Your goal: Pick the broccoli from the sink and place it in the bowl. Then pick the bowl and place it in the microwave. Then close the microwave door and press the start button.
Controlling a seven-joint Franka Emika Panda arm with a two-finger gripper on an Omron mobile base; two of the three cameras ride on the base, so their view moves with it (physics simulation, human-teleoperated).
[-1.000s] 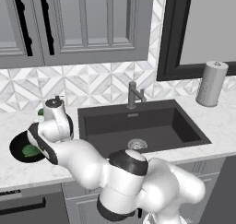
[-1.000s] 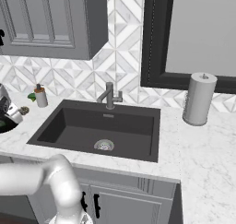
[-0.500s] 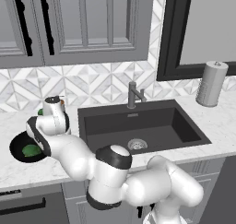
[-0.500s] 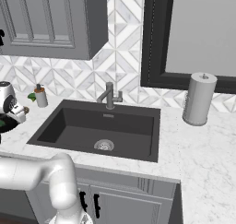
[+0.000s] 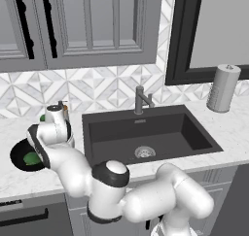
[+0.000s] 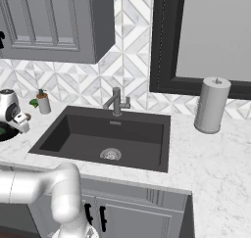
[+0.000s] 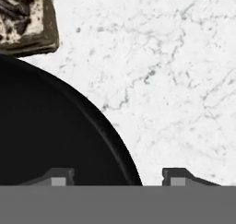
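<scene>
Far left on counter (image 5: 14, 181): bowl (image 5: 19, 152) with broccoli (image 5: 32, 158) inside. Gripper (image 7: 110, 177) spread astride bowl rim, one fingertip (image 7: 57, 177) inside, other outside over marble. Right: sink (image 5: 146, 128), paper roll (image 5: 223, 88).

Black bowl (image 5: 19, 155) holds bright-green broccoli (image 5: 32, 158) (white-marbled counter (image 7: 175, 80))

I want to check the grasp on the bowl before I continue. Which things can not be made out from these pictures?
- Bowl: in the left base view the arm hides its right side; the hand view cuts it at the left edge.
- Broccoli: small green patch in the bowl; shape too small to tell.
- Gripper: jaws straddle the bowl's rim in the hand view; contact cannot be told.
- Dark block: cut by the hand view's top corner.
</scene>
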